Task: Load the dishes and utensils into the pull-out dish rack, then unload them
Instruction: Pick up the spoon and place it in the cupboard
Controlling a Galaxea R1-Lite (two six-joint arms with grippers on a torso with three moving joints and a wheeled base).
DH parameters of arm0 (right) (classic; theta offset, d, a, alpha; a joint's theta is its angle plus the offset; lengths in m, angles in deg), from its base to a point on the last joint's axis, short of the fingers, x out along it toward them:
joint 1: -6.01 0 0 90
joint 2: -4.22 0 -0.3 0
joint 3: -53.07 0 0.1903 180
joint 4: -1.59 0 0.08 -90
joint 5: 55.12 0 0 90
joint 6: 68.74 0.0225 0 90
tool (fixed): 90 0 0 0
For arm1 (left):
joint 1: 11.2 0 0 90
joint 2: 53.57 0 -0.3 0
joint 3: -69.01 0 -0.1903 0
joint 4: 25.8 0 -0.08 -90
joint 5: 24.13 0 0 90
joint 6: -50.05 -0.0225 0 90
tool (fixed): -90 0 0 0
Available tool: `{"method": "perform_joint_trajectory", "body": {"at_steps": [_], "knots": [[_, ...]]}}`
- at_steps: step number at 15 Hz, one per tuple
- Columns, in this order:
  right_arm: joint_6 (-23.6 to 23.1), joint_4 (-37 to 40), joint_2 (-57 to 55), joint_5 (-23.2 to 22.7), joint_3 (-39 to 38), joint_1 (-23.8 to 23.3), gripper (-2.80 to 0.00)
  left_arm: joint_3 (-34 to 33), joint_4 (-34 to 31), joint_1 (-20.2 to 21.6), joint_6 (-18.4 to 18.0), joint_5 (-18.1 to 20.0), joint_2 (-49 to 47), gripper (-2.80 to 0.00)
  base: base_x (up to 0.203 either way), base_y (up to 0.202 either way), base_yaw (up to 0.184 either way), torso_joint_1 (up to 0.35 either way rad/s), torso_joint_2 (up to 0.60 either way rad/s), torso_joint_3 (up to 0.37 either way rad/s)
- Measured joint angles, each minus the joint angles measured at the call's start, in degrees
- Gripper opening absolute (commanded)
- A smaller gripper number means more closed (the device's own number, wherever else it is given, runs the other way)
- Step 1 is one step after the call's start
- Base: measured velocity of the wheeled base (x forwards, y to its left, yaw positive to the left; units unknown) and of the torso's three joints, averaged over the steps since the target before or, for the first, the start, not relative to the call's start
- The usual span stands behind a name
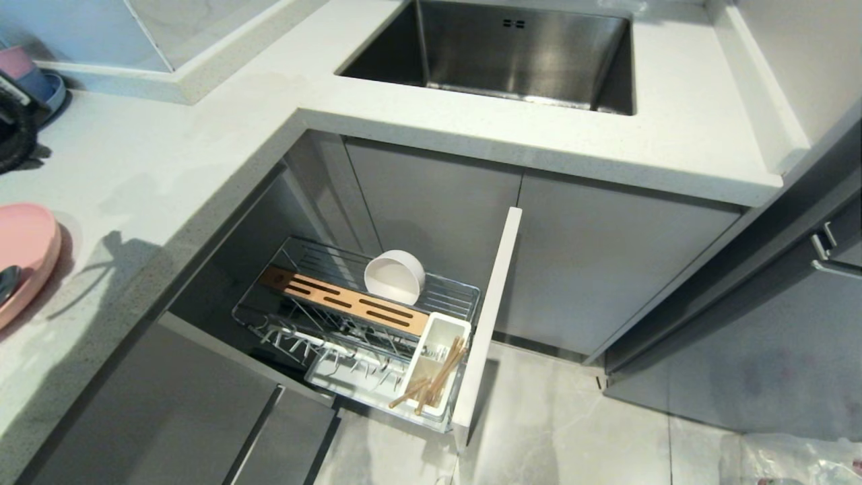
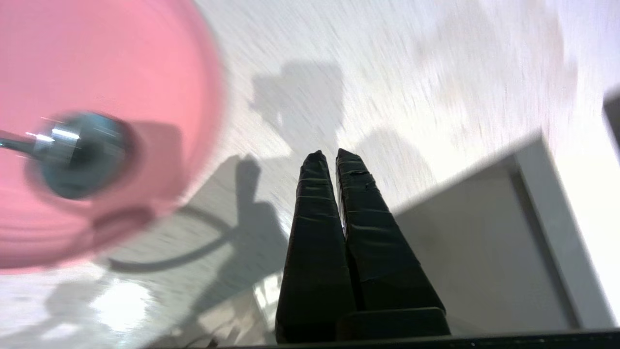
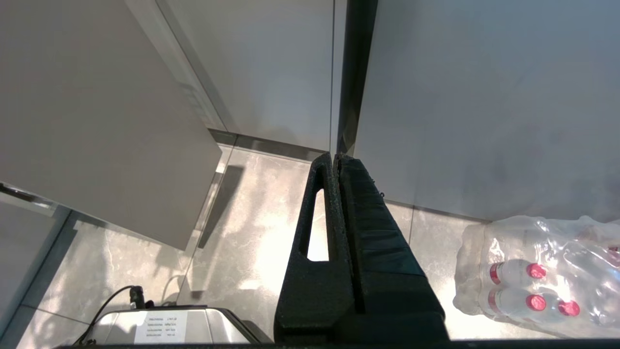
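Head view: bench point(image 1: 168, 175) carries pink plate point(image 1: 23, 252) at left edge; pull-out dish rack point(image 1: 363, 323) open below, white bowl point(image 1: 395, 275) and chopsticks point(image 1: 434, 380) already inside. Loading underway. Left claw point(image 2: 327, 154) pressed shut, empty, hovering beside plate; spoon point(image 2: 72, 152) lies on plate (likely next pick, needs claw opened). Right claw point(image 3: 334, 156) shut, parked above floor.

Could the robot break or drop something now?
Maybe. The spoon lies loose on the pink plate, so tipping the plate could slide it off. That plate sits near the counter edge, and a nudge might push it over. The left claw is shut and empty; it would have to open before grabbing anything.
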Motion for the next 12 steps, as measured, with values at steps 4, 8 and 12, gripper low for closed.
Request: {"method": "perform_joint_trajectory", "body": {"at_steps": [4, 8, 12], "knots": [[0.02, 0.0, 0.0, 0.0, 0.0, 0.0, -2.8, 0.32, -1.58, 11.41, 1.88, -0.56, 2.78, -2.8, 0.0, 0.0, 0.0, 0.0, 0.0, 0.0], [0.0, 0.0, 0.0, 0.0, 0.0, 0.0, -2.8, -2.82, -7.24, 20.98, 9.45, 0.8, 4.22, -2.8, 0.0, 0.0, 0.0, 0.0, 0.0, 0.0], [0.02, 0.0, 0.0, 0.0, 0.0, 0.01, -2.8, -8.21, -13.43, 24.66, 17.47, 4.29, 6.43, -2.8, 0.0, 0.0, 0.0, 0.0, 0.0, 0.0]]}}
